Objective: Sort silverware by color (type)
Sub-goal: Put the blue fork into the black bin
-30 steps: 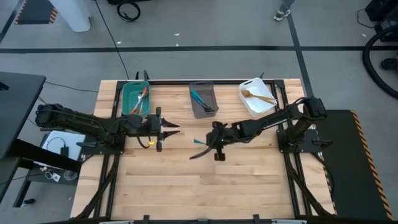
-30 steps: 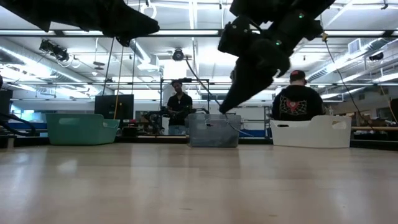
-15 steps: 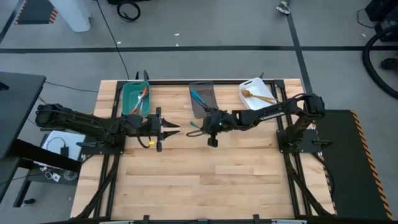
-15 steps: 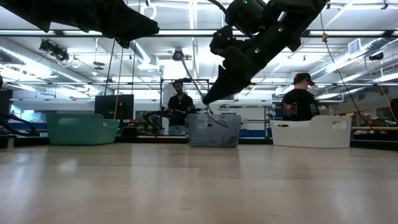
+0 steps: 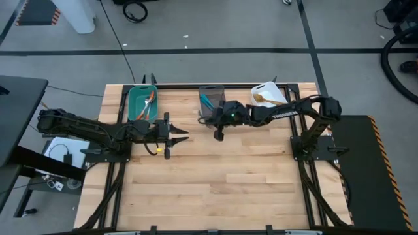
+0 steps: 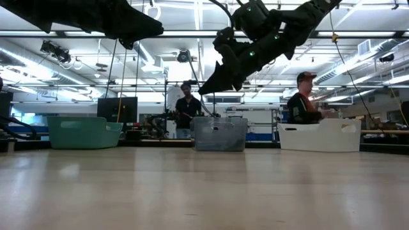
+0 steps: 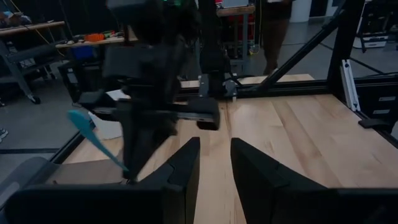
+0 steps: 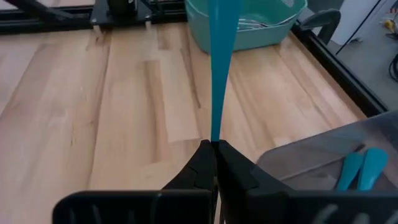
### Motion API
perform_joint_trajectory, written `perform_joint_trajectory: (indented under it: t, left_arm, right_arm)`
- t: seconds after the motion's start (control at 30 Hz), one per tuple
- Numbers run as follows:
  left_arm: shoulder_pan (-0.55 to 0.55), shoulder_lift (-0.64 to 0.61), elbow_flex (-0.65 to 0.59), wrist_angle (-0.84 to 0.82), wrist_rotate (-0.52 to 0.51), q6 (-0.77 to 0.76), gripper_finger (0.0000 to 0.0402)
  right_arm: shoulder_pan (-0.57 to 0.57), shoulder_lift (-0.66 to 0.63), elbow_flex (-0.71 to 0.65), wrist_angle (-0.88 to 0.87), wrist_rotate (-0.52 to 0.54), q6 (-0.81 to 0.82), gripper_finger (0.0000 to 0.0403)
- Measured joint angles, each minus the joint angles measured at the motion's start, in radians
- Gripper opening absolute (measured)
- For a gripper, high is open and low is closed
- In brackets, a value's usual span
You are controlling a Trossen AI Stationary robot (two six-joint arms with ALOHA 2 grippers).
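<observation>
My right gripper hovers above the table at the near left edge of the grey bin, shut on a blue-handled fork. That fork juts up from the fingertips and shows as a blue strip in the left wrist view. My left gripper waits open over the table's left half, near the teal bin. Orange forks lie in the teal bin, blue ones in the grey bin, and a golden-tan spoon in the white bin. My right gripper pinches the blue fork's handle between its two fingertips. The fork stands up from the fingertips, at a steep angle to the fingers. It is lifted clear of the table, tilted with its free end up. Its tines do not show.
The three bins stand in a row along the far edge: teal, grey, white. Bare wood covers the near half. Beyond the table, people are in the room.
My right gripper, staying shut on the blue fork, has risen and travelled from the middle of the table toward the far edge and a little left, up to the grey bin. The fork has gone with it, staying clear of the table.
</observation>
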Motion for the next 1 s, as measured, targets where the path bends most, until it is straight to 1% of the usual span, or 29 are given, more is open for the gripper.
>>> perform_joint_trajectory:
  t: [0.07,0.23,0.5,1.0]
  left_arm:
    - [0.000,0.000,0.000,0.000,0.000,0.000,0.0098]
    - [0.000,0.000,0.000,0.000,0.000,0.000,0.0098]
    - [0.000,0.000,0.000,0.000,0.000,0.000,0.0098]
    - [0.000,0.000,0.000,0.000,0.000,-0.001,0.0098]
  right_arm:
    - [-0.020,0.000,0.019,-0.011,-0.029,0.001,0.0011]
    - [-0.052,0.000,0.100,-0.069,-0.059,-0.013,0.0011]
    - [-0.113,0.000,0.199,-0.159,-0.060,-0.055,0.0011]
    - [-0.245,0.005,0.206,-0.181,-0.076,-0.104,0.0010]
